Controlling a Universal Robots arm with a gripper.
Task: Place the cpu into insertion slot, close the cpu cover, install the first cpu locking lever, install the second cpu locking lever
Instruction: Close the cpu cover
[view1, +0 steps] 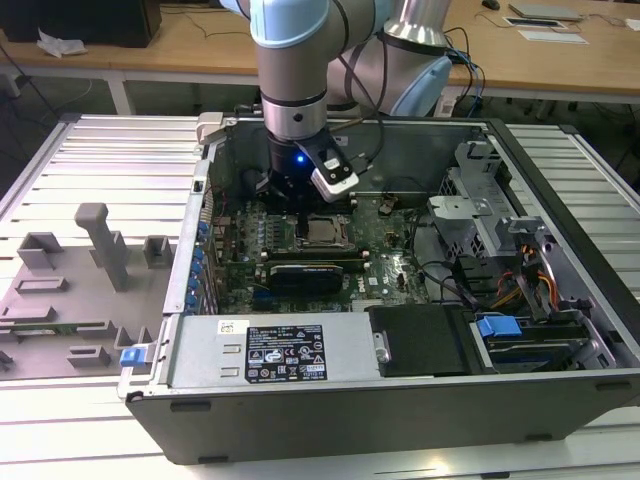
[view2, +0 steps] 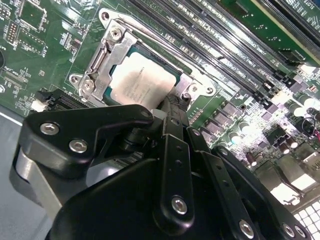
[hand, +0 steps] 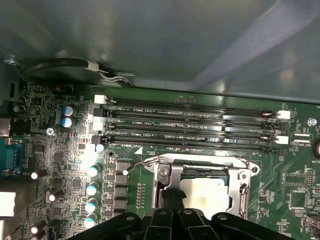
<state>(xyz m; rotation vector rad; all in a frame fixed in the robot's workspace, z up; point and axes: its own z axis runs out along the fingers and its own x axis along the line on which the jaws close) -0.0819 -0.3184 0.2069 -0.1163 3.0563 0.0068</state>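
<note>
arm (view1: 293, 60): I see silver tubes, pale blue joint caps
wrist light (view1: 299, 158): small, blue
gripper (view2: 171, 102): black links, silver screws
cables (view1: 377, 105): black, trailing my wrist

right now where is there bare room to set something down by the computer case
Bare: the slatted table beyond the grey holders on the exterior view's left, and the strip at its right past the case. Crowded: inside the case, with the gripper over the chip and cables beside.
</note>
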